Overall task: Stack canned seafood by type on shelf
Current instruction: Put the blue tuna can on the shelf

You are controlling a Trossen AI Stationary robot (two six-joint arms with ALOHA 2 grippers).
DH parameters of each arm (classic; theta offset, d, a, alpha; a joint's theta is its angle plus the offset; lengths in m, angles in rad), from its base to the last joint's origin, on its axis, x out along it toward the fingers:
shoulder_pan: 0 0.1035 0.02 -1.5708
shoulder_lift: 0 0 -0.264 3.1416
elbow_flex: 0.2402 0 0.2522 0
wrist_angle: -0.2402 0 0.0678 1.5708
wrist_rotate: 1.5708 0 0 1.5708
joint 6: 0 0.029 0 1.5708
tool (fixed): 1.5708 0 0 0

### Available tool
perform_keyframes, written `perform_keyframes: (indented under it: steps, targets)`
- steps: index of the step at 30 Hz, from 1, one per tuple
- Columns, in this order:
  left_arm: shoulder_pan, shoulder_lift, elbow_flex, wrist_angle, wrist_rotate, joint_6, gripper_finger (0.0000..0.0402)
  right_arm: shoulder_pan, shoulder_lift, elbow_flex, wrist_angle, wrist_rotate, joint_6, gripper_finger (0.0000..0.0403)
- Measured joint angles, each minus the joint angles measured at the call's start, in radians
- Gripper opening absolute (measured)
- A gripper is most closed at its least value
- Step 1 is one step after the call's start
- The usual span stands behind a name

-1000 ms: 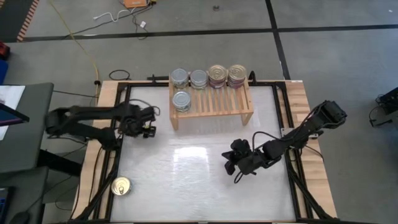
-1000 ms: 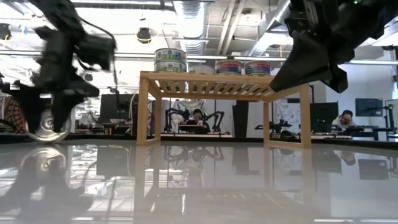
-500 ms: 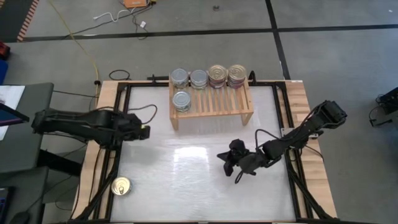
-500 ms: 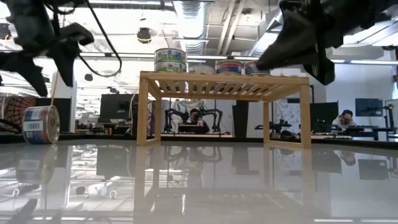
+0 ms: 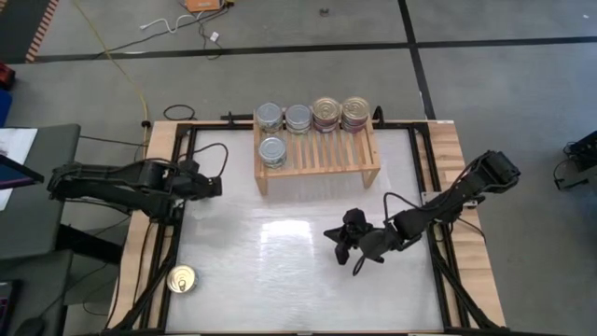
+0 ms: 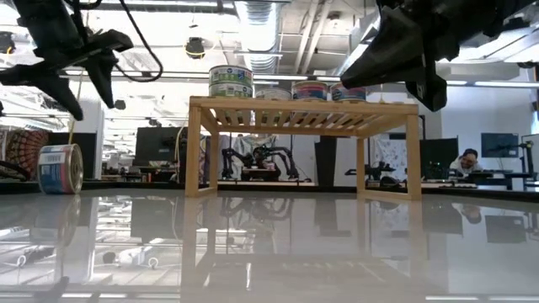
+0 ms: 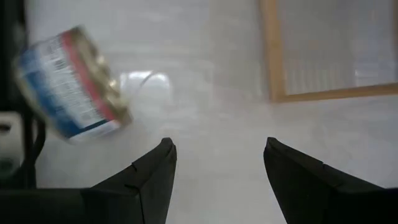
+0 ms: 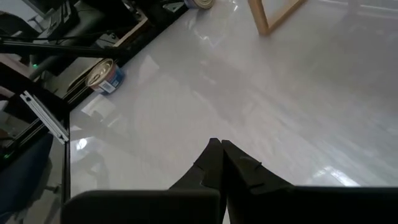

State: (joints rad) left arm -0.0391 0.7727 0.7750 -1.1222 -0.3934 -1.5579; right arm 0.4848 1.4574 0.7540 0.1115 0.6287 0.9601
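The counter (image 5: 280,271) is a glossy white sheet, smooth enough to mirror the ceiling lights, framed by pale wooden edges and dark rails. At its far edge stands the shelf (image 5: 322,154), a small light-wood rack with a slatted top and solid side legs; in the low view the space beneath it is open right through.

Five stacks of round, flat tins sit on the slats. Along the far row are two silver-topped tins (image 5: 270,116) and (image 5: 298,118), then two gold-lidded tins (image 5: 327,113) and (image 5: 355,112). A third silver-topped stack (image 5: 272,151) stands nearer, at the shelf's left end. The right and near parts of the slats are bare.

One tin (image 5: 182,279), gold-lidded with a blue, white and red paper label, lies at the near left corner of the counter, close to the rail; another lies on its side at the left, near the left gripper.

The left gripper (image 5: 213,185) hangs over the counter's left edge, level with the shelf's near side, its dark fingers (image 7: 155,171) parted moderately and holding nothing. The right gripper (image 5: 338,243) hovers above the right middle of the counter, near of the shelf, with its fingers (image 8: 217,165) pressed together and empty.

Between the two arms the wide white middle of the counter lies open, from the shelf legs to the near edge.
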Motion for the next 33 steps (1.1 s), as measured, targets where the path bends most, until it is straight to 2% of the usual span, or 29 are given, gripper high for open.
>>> perform_keyframes:
  steps: [3, 14, 23, 27, 30, 33]
  targets:
    - [0.000, 0.000, 0.000, 0.021, -0.035, 0.058, 0.0231, -0.010, 0.000, 0.000, 0.001, 0.000, -0.013, 0.0027]
    - [0.021, 0.000, 0.000, 0.019, -0.162, 0.071, 0.0235, -0.043, 0.000, 0.000, 0.002, -0.002, -0.053, 0.0027]
    - [0.127, 0.000, -0.001, 0.025, -0.179, 0.121, 0.0314, -0.072, 0.000, 0.000, 0.002, -0.004, -0.079, 0.0027]
    - [0.129, 0.000, -0.001, 0.026, -0.160, 0.056, 0.0322, -0.082, 0.000, 0.000, 0.002, -0.004, -0.079, 0.0027]
    - [0.152, 0.006, -0.001, 0.024, -0.187, -0.018, 0.0321, -0.091, 0.000, 0.000, 0.002, -0.005, -0.079, 0.0027]
    - [0.227, 0.006, -0.001, 0.026, -0.188, 0.073, 0.0320, -0.103, 0.000, 0.000, 0.002, -0.005, -0.082, 0.0027]
